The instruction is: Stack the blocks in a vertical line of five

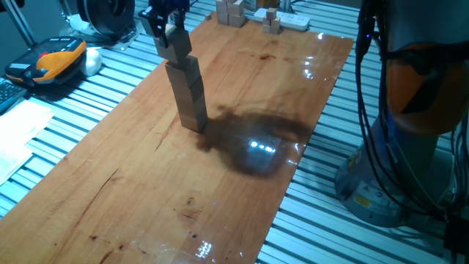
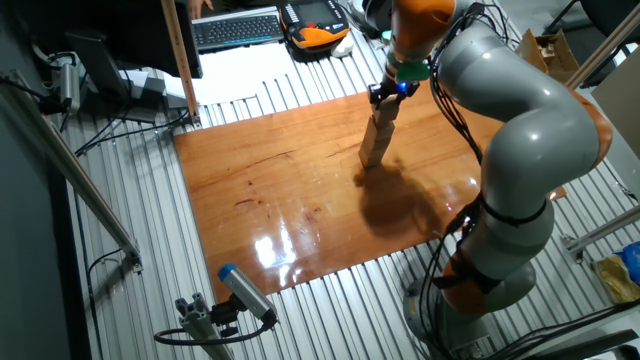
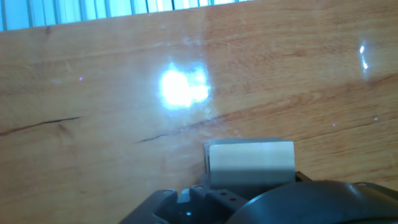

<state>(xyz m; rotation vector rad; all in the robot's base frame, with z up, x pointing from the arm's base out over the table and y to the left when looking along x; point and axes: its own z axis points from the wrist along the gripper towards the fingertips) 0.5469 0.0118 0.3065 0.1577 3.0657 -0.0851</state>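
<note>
Blocks (image 1: 187,92) stand as one leaning column on the tabletop (image 1: 146,191), toward its far end, nearer the left edge. Claw (image 1: 171,31) is clamped on the top block (image 3: 250,158). Smaller wooden blocks (image 1: 231,12) sit at the far edge.

Arm (image 2: 520,110) arched high over the table, wrist pointing down; gripper (image 1: 167,28) vertical. Fingers closed on a wooden cube (image 1: 176,40).

The blocks (image 1: 187,84) are pale, matt, unfinished wood. The tabletop (image 1: 146,183) is glossy varnished wood with glare spots, edged by ribbed metal slats (image 1: 315,220).
</note>
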